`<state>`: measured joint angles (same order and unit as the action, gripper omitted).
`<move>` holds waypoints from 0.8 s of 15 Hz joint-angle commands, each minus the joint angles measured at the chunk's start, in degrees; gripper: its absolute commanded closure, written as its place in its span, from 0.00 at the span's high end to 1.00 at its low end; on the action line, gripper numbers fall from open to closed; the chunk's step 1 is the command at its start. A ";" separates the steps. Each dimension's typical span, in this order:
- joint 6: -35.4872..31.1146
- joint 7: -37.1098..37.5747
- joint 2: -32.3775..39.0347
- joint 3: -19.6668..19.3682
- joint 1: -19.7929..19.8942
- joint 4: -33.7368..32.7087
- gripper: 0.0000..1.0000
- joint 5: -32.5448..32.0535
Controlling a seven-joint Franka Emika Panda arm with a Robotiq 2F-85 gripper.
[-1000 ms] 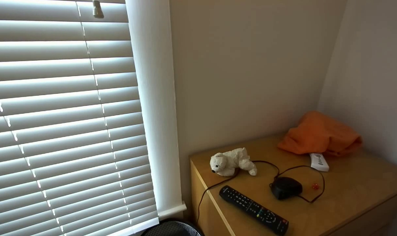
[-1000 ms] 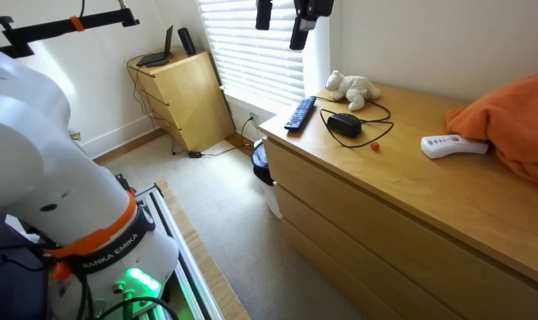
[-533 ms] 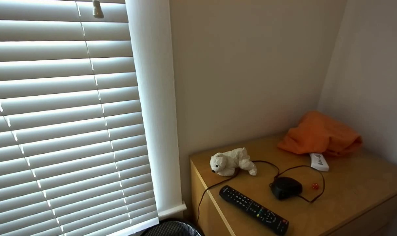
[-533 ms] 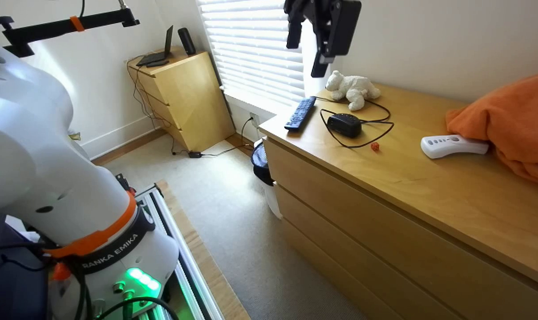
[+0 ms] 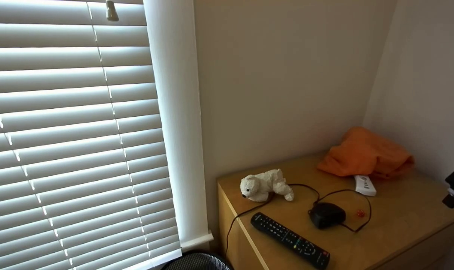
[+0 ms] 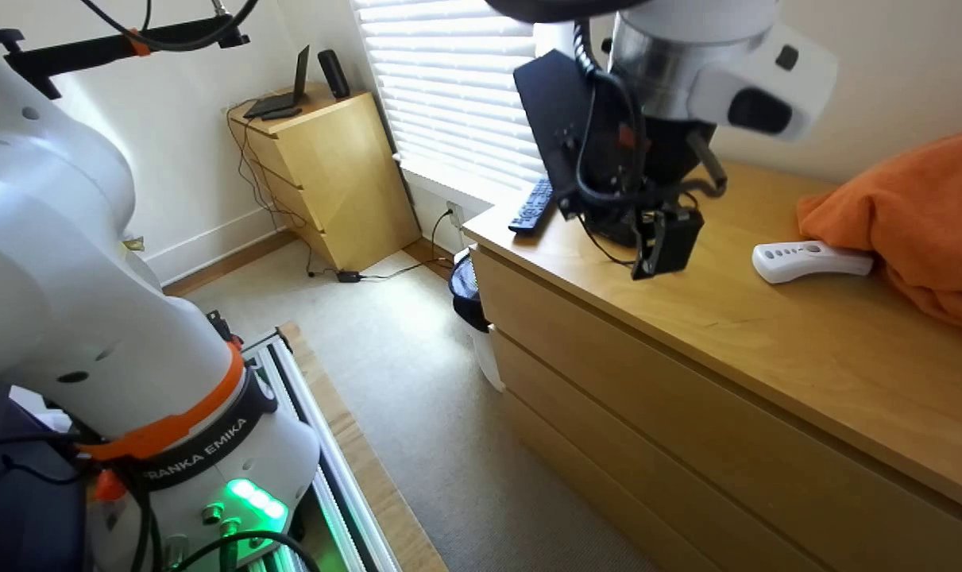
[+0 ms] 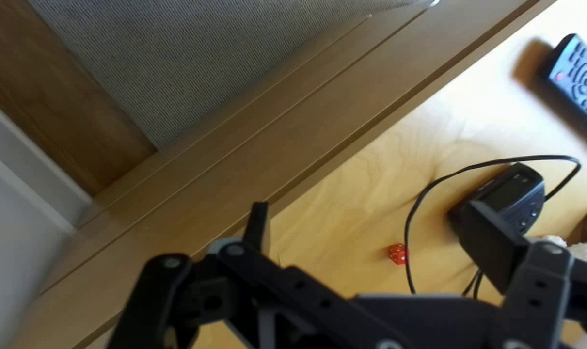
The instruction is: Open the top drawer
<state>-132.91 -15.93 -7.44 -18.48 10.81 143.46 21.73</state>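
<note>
The top drawer (image 6: pixel 576 342) is the highest wooden front of the light-brown dresser, flush with the fronts below it. A dark groove runs between it and the overhanging dresser top. In the wrist view the top drawer (image 7: pixel 283 152) crosses diagonally. My gripper (image 7: pixel 373 225) is open, its black fingers wide apart with nothing held. One finger (image 7: pixel 258 220) overlaps the front edge of the dresser top in that view; the other finger overlaps a black device. In an exterior view the gripper (image 6: pixel 662 245) hangs above the dresser top near its front edge, apart from the drawer.
On the dresser top (image 5: pixel 406 217) lie a white toy bear (image 5: pixel 264 185), a black remote (image 5: pixel 290 240), a corded black device (image 5: pixel 327 215), a red die (image 5: pixel 360 213), a white controller (image 5: pixel 365 185) and an orange cloth (image 5: pixel 365 153). A bin (image 6: pixel 466 294) stands beside the dresser.
My gripper has come down from the top of the picture to low over the dresser, bringing the wrist into view. One finger now shows at an exterior view's right edge. The drawer has not moved.
</note>
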 commanded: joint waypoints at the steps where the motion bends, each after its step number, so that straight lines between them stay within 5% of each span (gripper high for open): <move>1: -3.35 -9.00 5.72 -1.25 0.84 1.34 1.00 9.48; 10: 2.52 -30.60 22.26 0.55 10.58 -4.11 1.00 28.58; 12: 0.99 -28.07 19.72 0.62 9.92 -2.12 1.00 25.97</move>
<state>-131.74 -44.33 12.50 -18.89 19.71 141.27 48.12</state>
